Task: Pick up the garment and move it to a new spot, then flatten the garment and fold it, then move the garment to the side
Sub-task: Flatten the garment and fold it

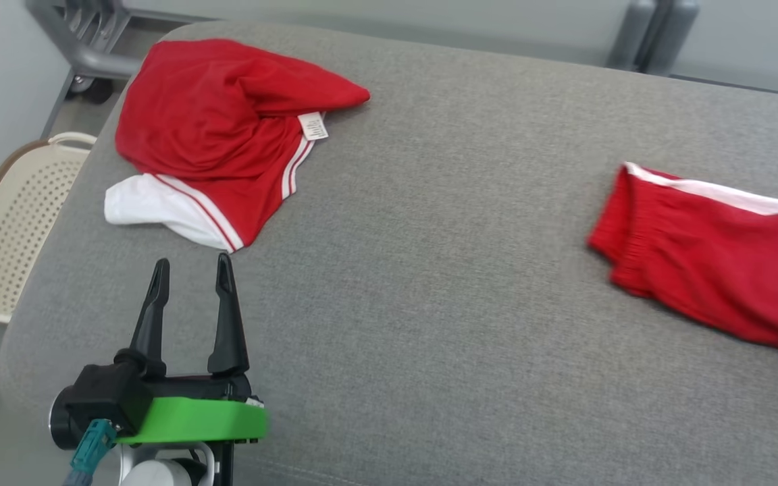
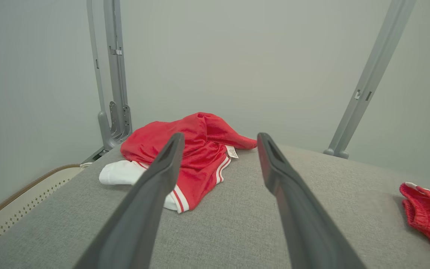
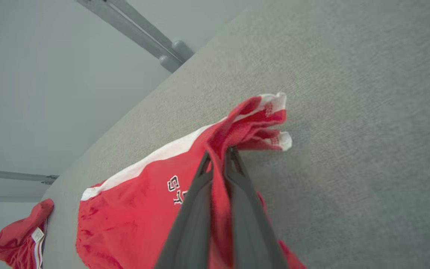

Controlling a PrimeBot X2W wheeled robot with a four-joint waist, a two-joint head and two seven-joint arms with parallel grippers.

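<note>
- The grey padded surface (image 1: 443,270) spreads beneath both grippers.
- Red shorts (image 1: 713,263) with a white side stripe lie well to the right of the left gripper (image 1: 193,260). The right gripper (image 3: 220,153) pinches a bunched edge tight.
- A crumpled red-and-white garment (image 1: 213,128) sits just beyond the left gripper's tips, not touching them.
- A cream perforated basket (image 1: 17,216) stands off to that gripper's left.
- The left gripper is spread wide and holds nothing.

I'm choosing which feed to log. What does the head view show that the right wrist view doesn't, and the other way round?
Head view: the left hand, open, and a cream basket beside the gray cushion. Right wrist view: the right hand shut on a bunched edge of the red shorts, plus their printed lettering. Shared: shorts, cushion, and the crumpled red-and-white garment.
</note>
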